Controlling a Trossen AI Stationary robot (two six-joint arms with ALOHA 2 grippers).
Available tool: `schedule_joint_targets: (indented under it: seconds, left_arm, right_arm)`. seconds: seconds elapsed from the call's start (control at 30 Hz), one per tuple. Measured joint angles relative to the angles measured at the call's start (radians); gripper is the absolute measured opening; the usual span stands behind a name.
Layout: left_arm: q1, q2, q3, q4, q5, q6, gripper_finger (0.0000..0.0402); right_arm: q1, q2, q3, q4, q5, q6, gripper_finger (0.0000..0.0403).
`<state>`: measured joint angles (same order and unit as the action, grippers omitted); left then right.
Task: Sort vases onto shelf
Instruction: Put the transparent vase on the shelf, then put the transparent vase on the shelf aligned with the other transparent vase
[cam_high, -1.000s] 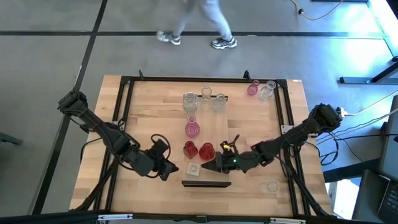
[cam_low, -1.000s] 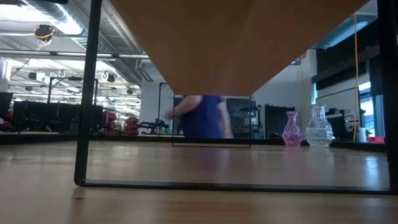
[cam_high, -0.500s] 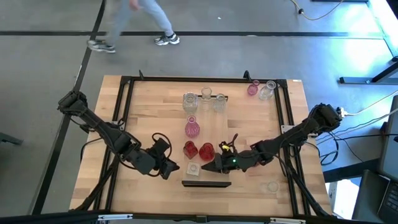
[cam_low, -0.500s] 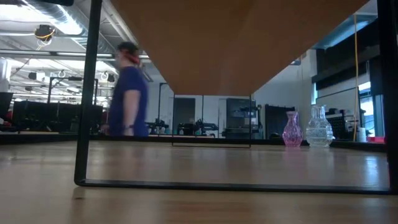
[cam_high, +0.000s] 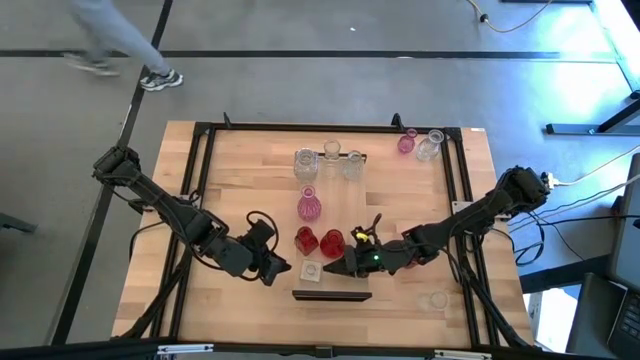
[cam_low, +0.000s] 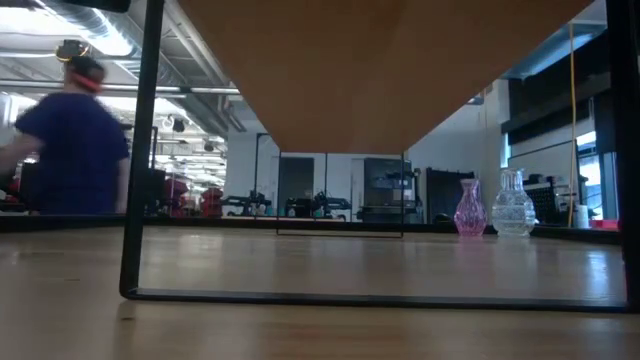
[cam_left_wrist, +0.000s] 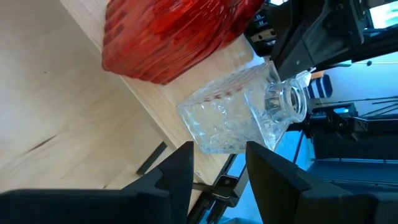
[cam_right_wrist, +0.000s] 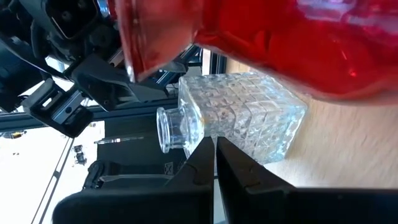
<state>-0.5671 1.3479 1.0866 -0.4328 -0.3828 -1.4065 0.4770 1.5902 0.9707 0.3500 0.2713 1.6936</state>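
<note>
Left gripper (cam_high: 275, 270) half apart, empty, clear square vase (cam_high: 312, 271) just ahead. Right gripper (cam_high: 340, 268) pinched together, empty, just beyond same vase, red vases (cam_high: 319, 241) beside. Shelf (cam_high: 331, 222) hard to make out. Step: approach for pick. Next, probably: left stays, right opens, backs away.
</note>
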Motion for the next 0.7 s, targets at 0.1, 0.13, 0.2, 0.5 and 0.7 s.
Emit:
schedule_joint_targets:
  seconds: [0.1, 0.13, 0.2, 0.5, 0.7]
  left_arm:
    - [-0.001, 0.0, 0.0, 0.0, 0.0, -0.001, 0.0139]
    - [-0.001, 0.0, 0.0, 0.0, 0.0, -0.001, 0.0139]
    - [-0.006, 0.0, 0.0, 0.0, -0.004, -0.004, 0.0139]
    - [-0.014, 0.0, 0.001, -0.001, -0.031, 0.014, 0.0139]
    - [-0.01, 0.0, 0.001, -0.004, -0.033, 0.067, 0.0139]
  right_arm:
    - [0.001, -0.002, 0.0, -0.001, 0.024, 0.0, 0.0005]
    - [0.002, -0.008, 0.0, -0.006, 0.023, -0.003, 0.0005]
    - [0.012, -0.027, 0.0, -0.013, 0.024, -0.02, 0.0005]
    - [0.067, -0.253, 0.0, -0.398, 0.087, -0.046, 0.0001]
    - [0.161, -0.432, 0.007, -0.865, 0.153, 0.045, 0.0001]
